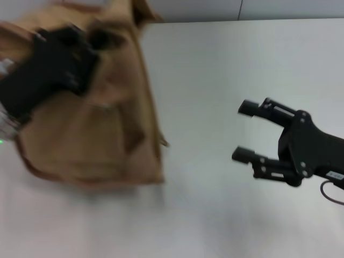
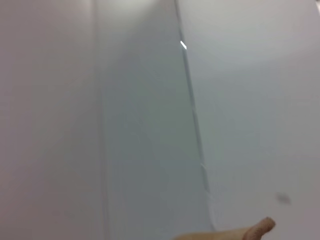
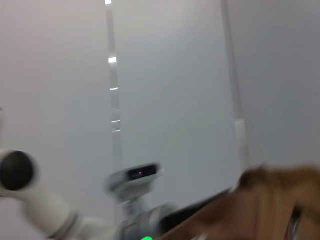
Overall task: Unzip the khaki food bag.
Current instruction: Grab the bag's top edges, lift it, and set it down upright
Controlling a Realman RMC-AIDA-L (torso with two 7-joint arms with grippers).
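The khaki food bag (image 1: 102, 118) is a boxy tan canvas tote at the left of the white table, blurred and tilted in the head view. My left gripper (image 1: 80, 40) is black and lies over the bag's upper part, against the fabric. My right gripper (image 1: 244, 131) is open and empty above the bare table, well to the right of the bag. A tan corner of the bag (image 2: 250, 232) shows in the left wrist view, and the bag's side (image 3: 270, 200) shows in the right wrist view. The zipper and its pull cannot be made out.
The white table (image 1: 226, 64) stretches to the right and front of the bag. A pale wall (image 1: 269, 8) runs along its far edge. The left arm's white links (image 3: 50, 215) show in the right wrist view beside the bag.
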